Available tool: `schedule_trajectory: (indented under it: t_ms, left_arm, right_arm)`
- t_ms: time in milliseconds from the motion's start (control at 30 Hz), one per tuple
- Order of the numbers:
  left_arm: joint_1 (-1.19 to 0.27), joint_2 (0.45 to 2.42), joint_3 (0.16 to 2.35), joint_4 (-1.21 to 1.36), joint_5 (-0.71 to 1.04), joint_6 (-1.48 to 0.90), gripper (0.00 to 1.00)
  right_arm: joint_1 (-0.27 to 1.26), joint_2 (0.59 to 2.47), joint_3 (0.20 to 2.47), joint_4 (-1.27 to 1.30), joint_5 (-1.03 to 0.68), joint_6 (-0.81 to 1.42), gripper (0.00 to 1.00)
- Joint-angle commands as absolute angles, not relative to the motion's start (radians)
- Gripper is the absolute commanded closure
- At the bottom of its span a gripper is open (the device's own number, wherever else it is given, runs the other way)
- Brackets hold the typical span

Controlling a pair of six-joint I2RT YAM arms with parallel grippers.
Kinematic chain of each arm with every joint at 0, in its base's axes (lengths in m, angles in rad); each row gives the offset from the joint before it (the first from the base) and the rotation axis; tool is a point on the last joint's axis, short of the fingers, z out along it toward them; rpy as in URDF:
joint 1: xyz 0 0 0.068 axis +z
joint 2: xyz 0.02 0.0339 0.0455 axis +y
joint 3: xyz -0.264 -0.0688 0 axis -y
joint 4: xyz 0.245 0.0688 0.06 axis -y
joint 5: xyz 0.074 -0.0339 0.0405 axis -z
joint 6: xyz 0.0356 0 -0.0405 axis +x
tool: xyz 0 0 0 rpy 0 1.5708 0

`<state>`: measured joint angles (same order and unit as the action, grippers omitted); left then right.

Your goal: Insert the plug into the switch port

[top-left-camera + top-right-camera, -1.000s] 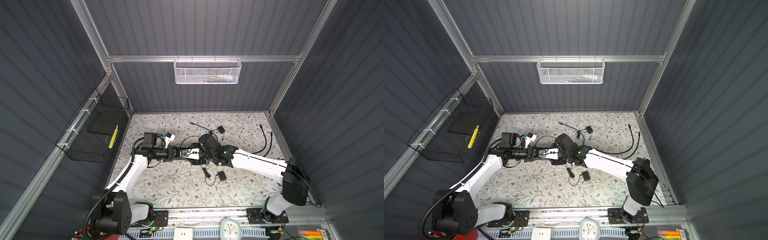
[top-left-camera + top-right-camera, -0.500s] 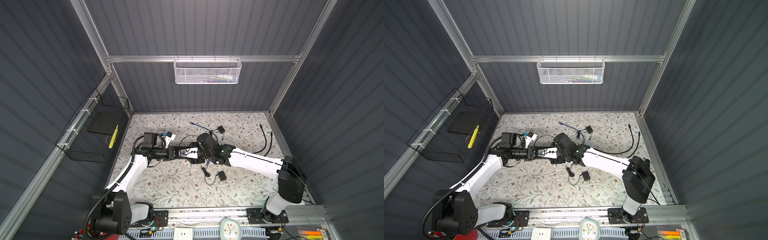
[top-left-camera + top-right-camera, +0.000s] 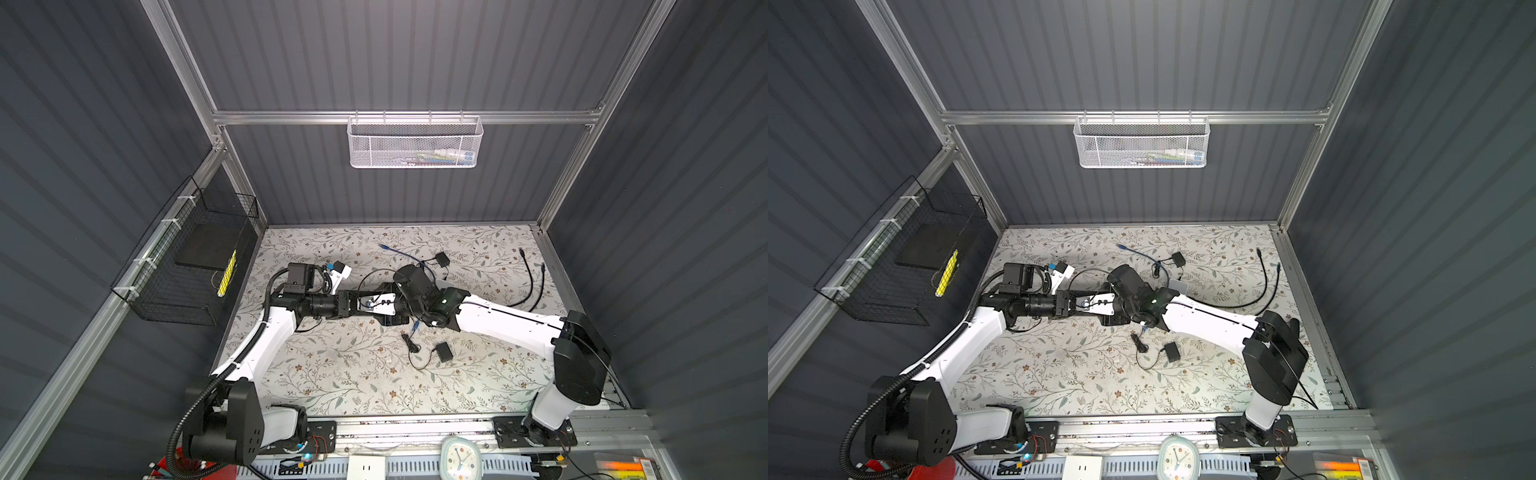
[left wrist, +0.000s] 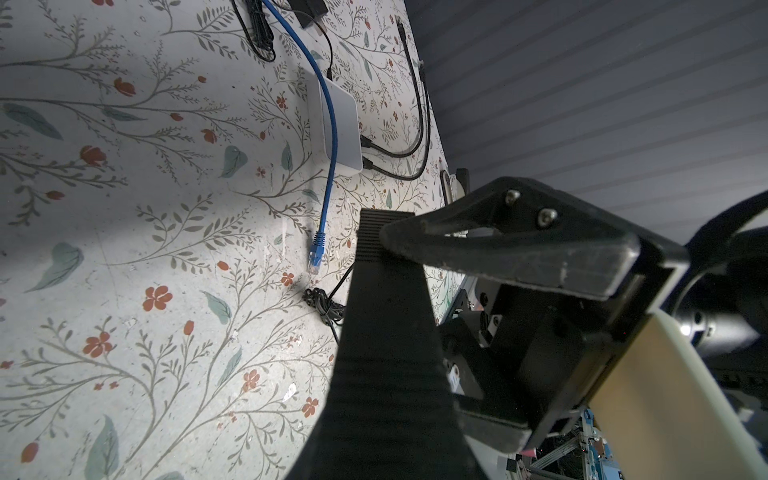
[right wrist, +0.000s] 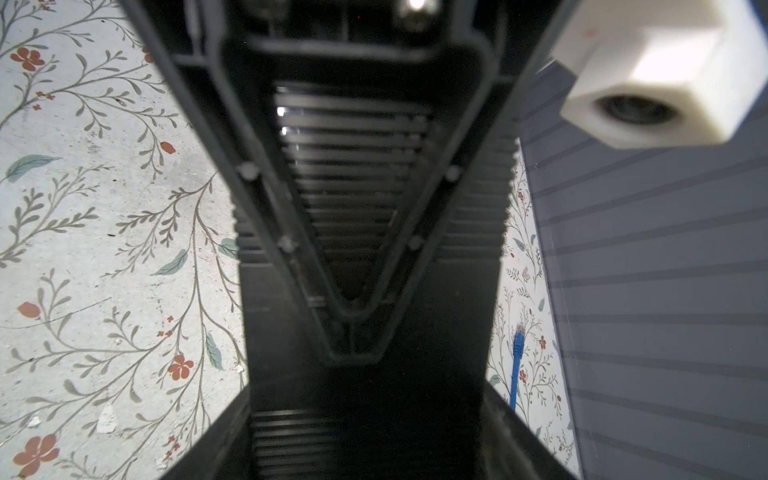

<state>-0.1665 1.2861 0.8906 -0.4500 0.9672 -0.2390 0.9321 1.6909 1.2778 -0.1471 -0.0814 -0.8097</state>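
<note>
Both jaws tight on switch (image 4: pixel 382 353)

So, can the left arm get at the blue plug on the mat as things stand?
Probably not: the left gripper is clamped on the black box, though the blue plug lies uncovered close by.

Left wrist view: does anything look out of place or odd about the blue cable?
Yes. The blue cable lies draped across the white box, and its plug rests loose on the mat, in no port. Nothing looks spilled or broken.
</note>
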Motion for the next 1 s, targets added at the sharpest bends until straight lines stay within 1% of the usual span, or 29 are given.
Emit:
schedule_trajectory:
  t_ms: [0, 100, 267, 433, 567, 700, 800, 867, 967]
  left_arm:
    - [-0.181, 1.296, 0.923, -0.539, 1.035, -0.331, 1.0]
    - [-0.179, 1.302, 0.946, -0.53, 1.002, -0.356, 1.0]
    - [-0.15, 1.282, 0.964, -0.414, 0.915, -0.489, 1.0]
    - [-0.13, 1.276, 0.963, -0.33, 0.842, -0.593, 1.0]
    - [-0.124, 1.266, 0.959, -0.297, 0.802, -0.651, 1.0]
    - [-0.115, 1.22, 0.946, -0.269, 0.734, -0.719, 1.0]
    - [-0.112, 1.161, 0.929, -0.278, 0.65, -0.763, 1.0]
    - [-0.111, 1.115, 0.906, -0.29, 0.589, -0.784, 1.0]
    - [-0.11, 1.077, 0.854, -0.299, 0.556, -0.795, 1.0]
  right_arm:
    - [0.916, 1.696, 1.326, -0.046, -0.007, -0.787, 0.43]
    - [0.906, 1.681, 1.299, -0.055, -0.006, -0.732, 0.35]
    - [0.904, 1.636, 1.202, -0.049, 0.042, -0.644, 0.28]
    - [0.893, 1.551, 1.085, -0.041, 0.055, -0.531, 0.24]
    - [0.891, 1.466, 0.985, -0.015, 0.071, -0.472, 0.22]
    - [0.879, 1.37, 0.918, -0.009, 0.097, -0.371, 0.22]
    - [0.844, 1.291, 0.862, 0.001, 0.109, -0.19, 0.25]
    - [0.803, 1.273, 0.88, -0.104, 0.095, -0.057, 0.29]
    - [0.782, 1.302, 0.93, -0.256, 0.092, 0.025, 0.36]
